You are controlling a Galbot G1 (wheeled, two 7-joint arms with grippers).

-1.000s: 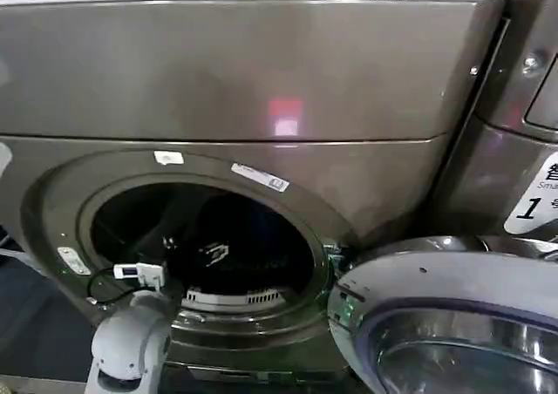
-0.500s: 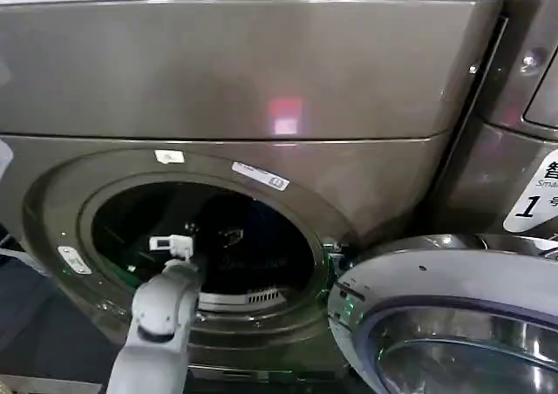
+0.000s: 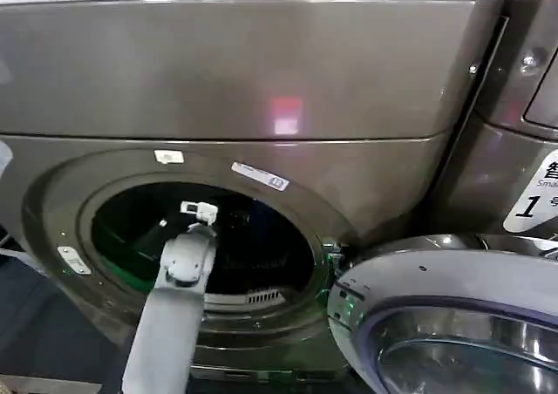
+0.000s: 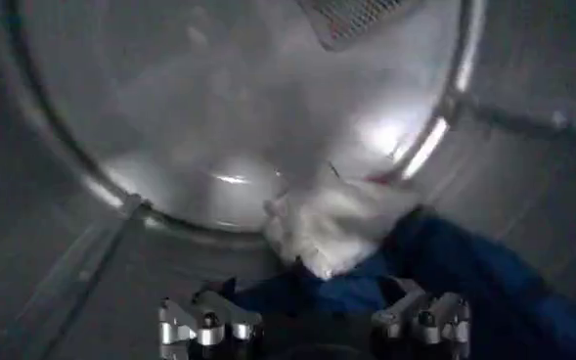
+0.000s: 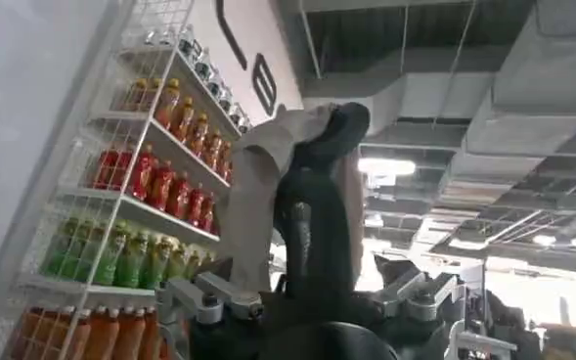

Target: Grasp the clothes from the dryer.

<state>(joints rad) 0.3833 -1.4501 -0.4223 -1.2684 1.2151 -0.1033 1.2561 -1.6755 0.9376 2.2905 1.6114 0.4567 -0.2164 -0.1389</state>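
1. The left gripper (image 4: 314,318) reaches inside the dryer (image 3: 261,89), its fingers spread apart with nothing between them.
2. The clothes (image 4: 336,235) lie just ahead of it on the drum floor.
3. The right gripper (image 5: 312,298) points away at a bottle shelf (image 5: 131,196), fingers spread.

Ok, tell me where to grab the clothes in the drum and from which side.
Probably the raised whitish fold on the navy fabric: it bunches up on the drum floor straight ahead of the open left gripper. Come in straight through the dryer opening, then down.
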